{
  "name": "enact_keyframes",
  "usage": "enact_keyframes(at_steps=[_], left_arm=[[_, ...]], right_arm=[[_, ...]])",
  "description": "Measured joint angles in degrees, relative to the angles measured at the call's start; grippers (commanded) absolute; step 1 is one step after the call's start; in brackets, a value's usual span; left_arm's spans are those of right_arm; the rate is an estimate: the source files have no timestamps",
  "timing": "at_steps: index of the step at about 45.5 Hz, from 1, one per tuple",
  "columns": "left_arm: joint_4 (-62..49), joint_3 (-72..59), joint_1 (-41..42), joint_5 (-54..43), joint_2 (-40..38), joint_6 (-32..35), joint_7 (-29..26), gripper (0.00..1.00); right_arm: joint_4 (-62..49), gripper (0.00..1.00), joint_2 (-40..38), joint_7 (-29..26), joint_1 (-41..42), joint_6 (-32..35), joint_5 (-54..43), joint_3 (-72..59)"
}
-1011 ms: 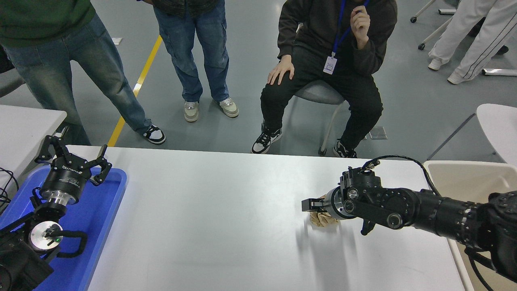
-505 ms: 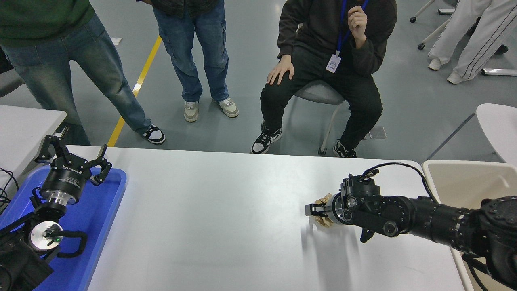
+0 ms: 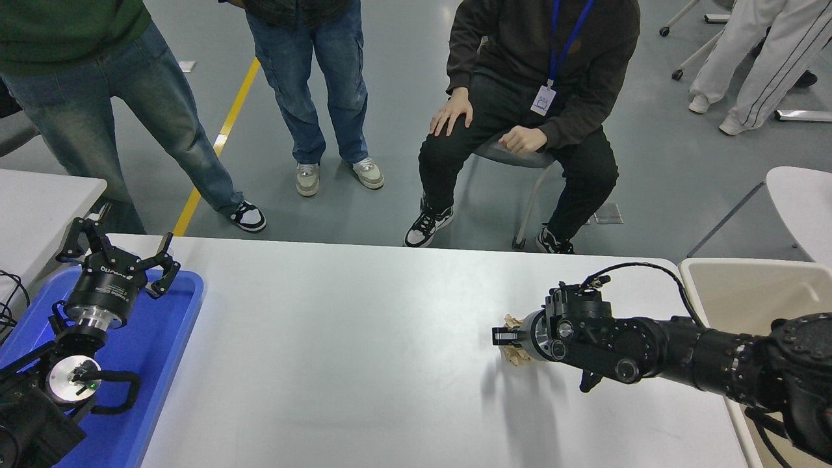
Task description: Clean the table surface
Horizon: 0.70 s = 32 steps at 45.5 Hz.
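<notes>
The table surface [image 3: 364, 351] is a wide, matte white top filling the lower part of the head view. My right gripper [image 3: 504, 338] reaches in from the right edge and is shut on a crumpled tan wad of paper [image 3: 515, 355], held just above the table's right half with its shadow below. Most of the wad is hidden behind the gripper body. My left gripper [image 3: 117, 257] stays parked at the lower left, open, over the blue tray.
A blue plastic tray [image 3: 166, 338] lies on the table's left end. A beige bin [image 3: 760, 292] stands off the right end. A smaller white table [image 3: 39, 195] is at the far left. A seated person [image 3: 520, 117] and standing people are beyond the far edge.
The right gripper has drawn slightly right, lowered a little and shut on the paper wad. The seated person lowered a hand from the face to the lap. The left arm has not moved.
</notes>
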Motion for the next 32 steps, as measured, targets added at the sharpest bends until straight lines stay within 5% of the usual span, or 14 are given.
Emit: enact_keyframes(at_steps=[32], left_arm=[[0.0, 0.0, 0.0, 0.0, 0.0, 0.0, 0.0, 1.00]], right_arm=[[20.4, 0.00, -18.8, 1.3, 13.4, 4.9, 7.6, 0.8]])
